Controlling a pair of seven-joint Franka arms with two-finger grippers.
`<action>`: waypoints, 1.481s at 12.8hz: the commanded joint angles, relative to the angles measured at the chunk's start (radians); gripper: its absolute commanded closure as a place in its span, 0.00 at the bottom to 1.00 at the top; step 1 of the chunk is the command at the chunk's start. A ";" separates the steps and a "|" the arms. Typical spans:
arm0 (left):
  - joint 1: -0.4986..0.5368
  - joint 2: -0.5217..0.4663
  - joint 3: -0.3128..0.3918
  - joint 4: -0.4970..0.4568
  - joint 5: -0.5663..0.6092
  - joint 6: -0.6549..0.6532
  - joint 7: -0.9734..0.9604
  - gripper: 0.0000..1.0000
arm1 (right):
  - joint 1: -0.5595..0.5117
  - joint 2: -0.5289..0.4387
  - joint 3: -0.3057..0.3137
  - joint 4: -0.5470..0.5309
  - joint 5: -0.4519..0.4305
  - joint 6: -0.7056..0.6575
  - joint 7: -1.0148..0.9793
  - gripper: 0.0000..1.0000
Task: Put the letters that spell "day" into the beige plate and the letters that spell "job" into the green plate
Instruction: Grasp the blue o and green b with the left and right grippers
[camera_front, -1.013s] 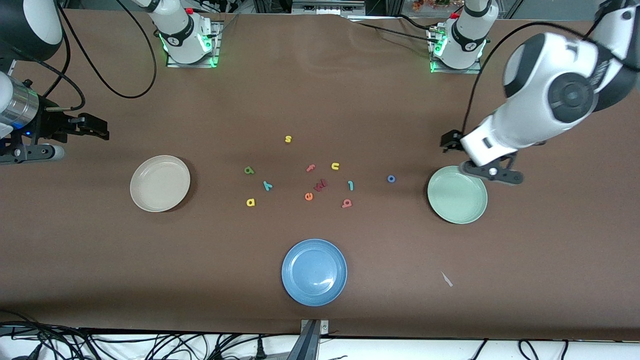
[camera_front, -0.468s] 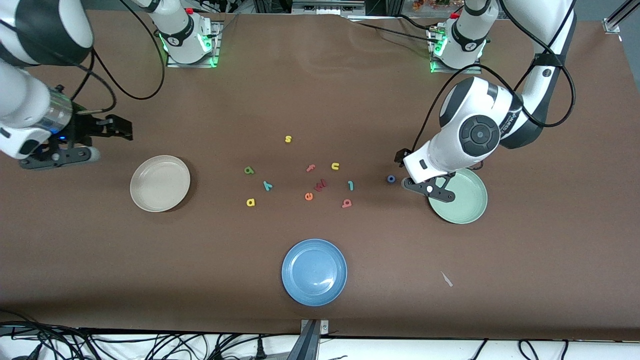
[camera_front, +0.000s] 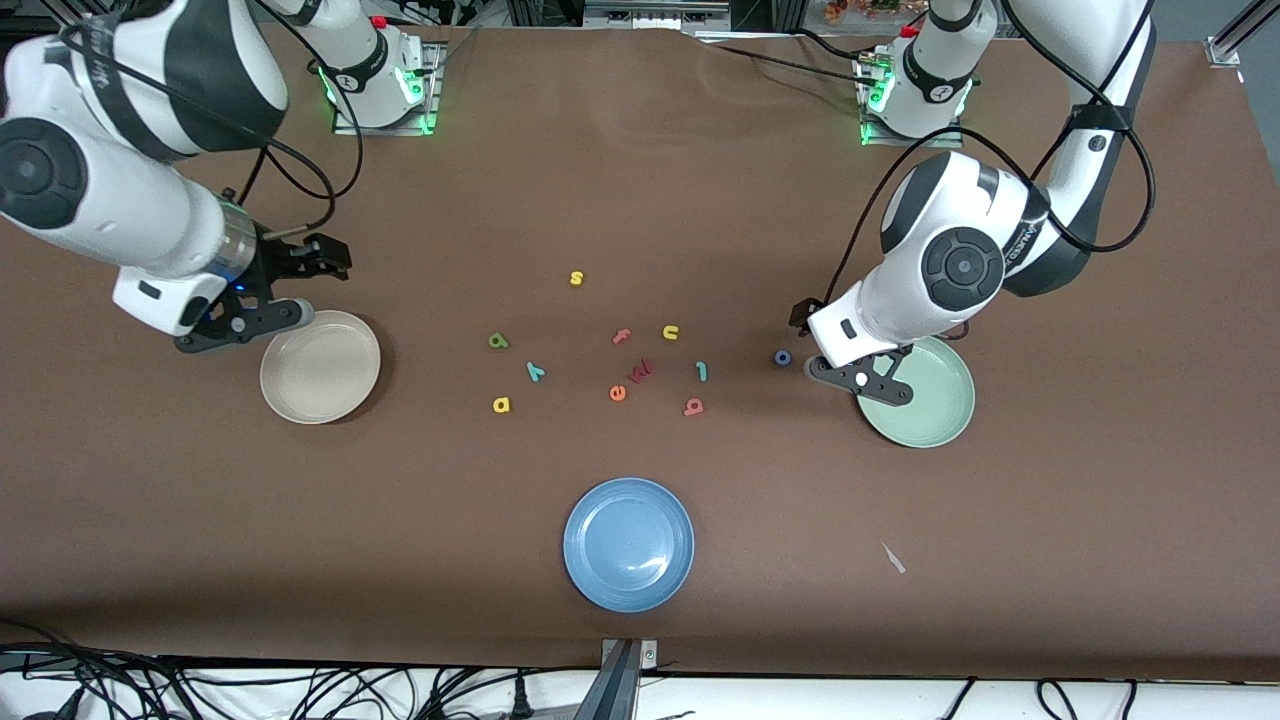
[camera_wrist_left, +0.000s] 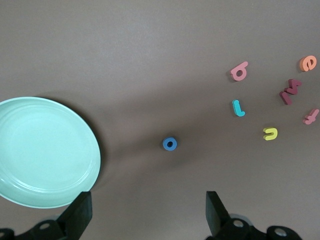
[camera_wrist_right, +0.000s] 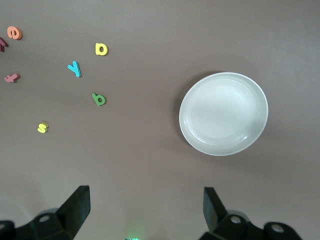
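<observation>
Right now both end effectors hang above the table (camera_front: 700, 180) with fingers spread wide and nothing between them. The left end effector (camera_front: 800, 335) is over bare table between the blue ring "o" (camera_front: 783, 357) and the green plate (camera_front: 925, 405); in the left wrist view its two dark fingers (camera_wrist_left: 80, 212) frame the table on either side of the "o" (camera_wrist_left: 170, 144). The right end effector (camera_front: 325, 258) is over the table just beside the beige plate (camera_front: 320, 366), toward the robots' bases.

Neither plate has anything in it. All the foam letters lie on the table between the two plates. The dark green "d" (camera_front: 498, 341), teal "y" (camera_front: 536, 372) and yellow "a" (camera_front: 501, 404) sit toward the beige plate's end, the "a" nearest the front camera. The light-blue "j" (camera_front: 701, 371) and salmon-pink "b" (camera_front: 693, 406) lie close together, with the "o" apart from them, close to the green plate's rim. Among them are a pink "f" (camera_front: 621, 336), a yellow "u" (camera_front: 671, 332), a dark red "w" (camera_front: 640, 371) and an orange "e" (camera_front: 617, 393); a yellow "s" (camera_front: 576, 278) lies farthest from the front camera. A blue plate (camera_front: 628, 543), also empty, lies nearer the front camera than all the letters
</observation>
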 joint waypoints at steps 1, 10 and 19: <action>-0.009 -0.004 0.005 0.009 -0.007 -0.010 -0.009 0.00 | 0.004 -0.013 0.046 -0.074 0.016 0.082 0.062 0.00; -0.052 0.056 0.005 0.016 -0.020 0.048 -0.105 0.00 | 0.036 0.065 0.127 -0.277 0.002 0.420 0.076 0.00; -0.150 0.200 0.008 0.006 -0.007 0.249 -0.308 0.00 | 0.087 0.195 0.146 -0.492 -0.148 0.897 -0.026 0.00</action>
